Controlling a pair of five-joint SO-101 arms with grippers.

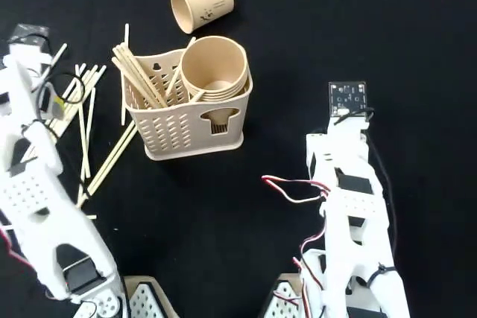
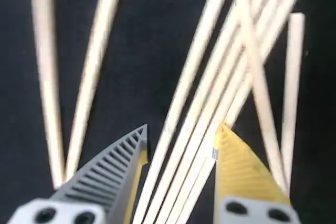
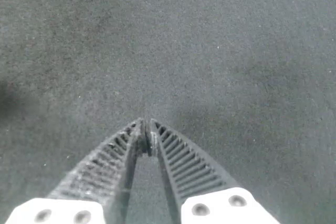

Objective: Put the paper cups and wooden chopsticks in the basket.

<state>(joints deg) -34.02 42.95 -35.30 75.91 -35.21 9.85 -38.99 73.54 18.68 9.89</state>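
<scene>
Quick count from where I'm standing:

- Basket (image 1: 186, 130): one, two compartments, sitting left of centre on the black table (image 1: 313, 42).
- Stacked cups (image 1: 215, 68): one nested stack, upright in the basket's right compartment. Four or five rims show, exact number unclear.
- Loose cup (image 1: 201, 5): one, on its side on the table behind the basket, apart from it.
- Binned chopsticks (image 1: 140, 74): roughly six, leaning in the left compartment with their ends sticking out over the rim.
- Loose chopsticks (image 2: 202, 114): at least eight, fanned and crossing on the table just left of the basket. The overlap blocks an exact count.

Left gripper (image 2: 181, 137): down over the loose pile, fingers apart, about four sticks running between them with a visible gap, so not pinched.

Right gripper (image 3: 145, 129): fingertips pressed together, nothing between them, over bare table right of the basket.
</scene>
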